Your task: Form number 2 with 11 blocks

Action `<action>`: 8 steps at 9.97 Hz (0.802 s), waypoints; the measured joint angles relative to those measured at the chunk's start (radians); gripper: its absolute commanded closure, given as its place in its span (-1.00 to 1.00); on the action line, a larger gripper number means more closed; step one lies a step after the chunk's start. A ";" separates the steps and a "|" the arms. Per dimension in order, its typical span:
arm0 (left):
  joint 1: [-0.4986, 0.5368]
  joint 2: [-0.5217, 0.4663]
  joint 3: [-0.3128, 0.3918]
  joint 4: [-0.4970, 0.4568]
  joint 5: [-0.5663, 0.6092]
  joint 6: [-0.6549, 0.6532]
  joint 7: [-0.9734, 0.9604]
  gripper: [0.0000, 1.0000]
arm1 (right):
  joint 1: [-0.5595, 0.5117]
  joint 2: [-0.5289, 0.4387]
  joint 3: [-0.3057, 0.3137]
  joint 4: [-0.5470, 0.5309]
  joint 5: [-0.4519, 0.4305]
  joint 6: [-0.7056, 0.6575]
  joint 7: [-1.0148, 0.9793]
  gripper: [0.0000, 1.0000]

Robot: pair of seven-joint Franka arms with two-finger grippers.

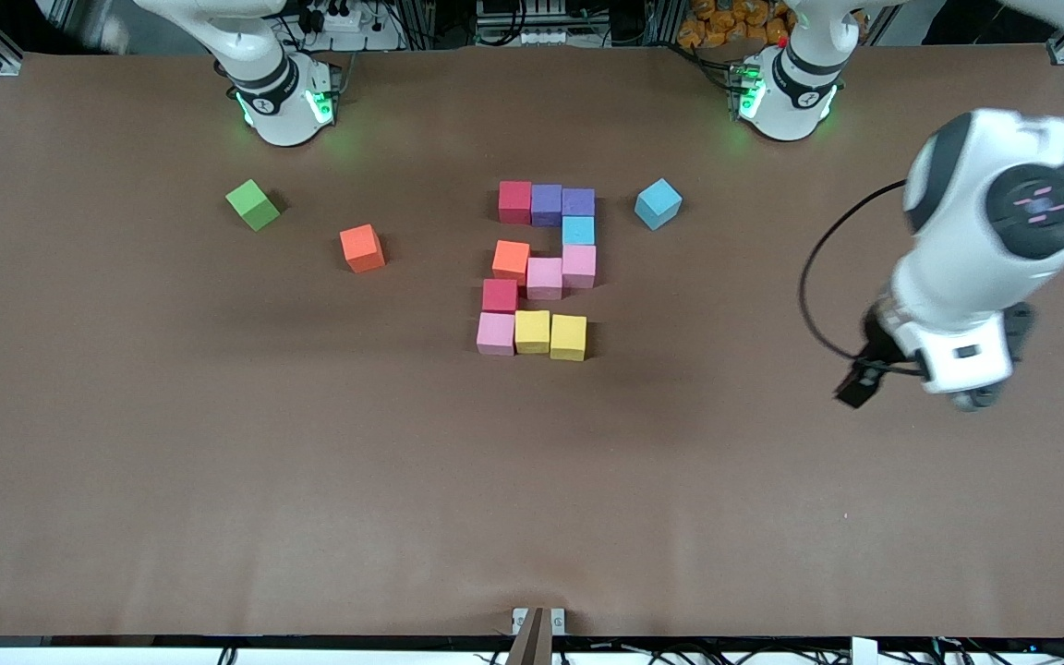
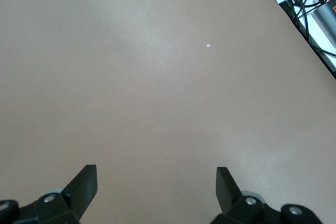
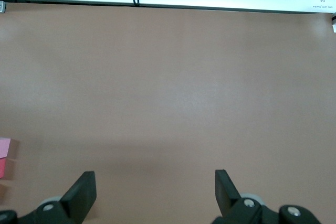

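The eleven small matte cubes (image 1: pixel 544 277), mid-frame, look light and stiff; pinch opposite flat faces. Left gripper (image 2: pixel 156 187) hovers over bare table with jaws apart and empty; right gripper (image 3: pixel 155 190) likewise.

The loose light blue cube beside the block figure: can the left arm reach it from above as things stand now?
Probably yes. The small matte light blue cube stands apart from the block figure, with bare brown table around it. The left gripper hangs over bare table with jaws open and empty.
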 measured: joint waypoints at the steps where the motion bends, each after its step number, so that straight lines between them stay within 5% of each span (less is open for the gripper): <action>1: 0.033 -0.036 0.001 0.001 -0.017 -0.039 0.120 -1.00 | 0.000 0.000 0.000 0.001 0.000 0.000 0.000 -1.00; 4: 0.035 -0.146 0.070 -0.016 -0.072 -0.182 0.489 -1.00 | 0.000 0.002 -0.001 0.005 0.000 0.000 0.000 -1.00; 8: -0.116 -0.328 0.287 -0.037 -0.145 -0.297 0.913 -1.00 | 0.000 0.005 0.002 0.007 0.000 0.000 0.000 -1.00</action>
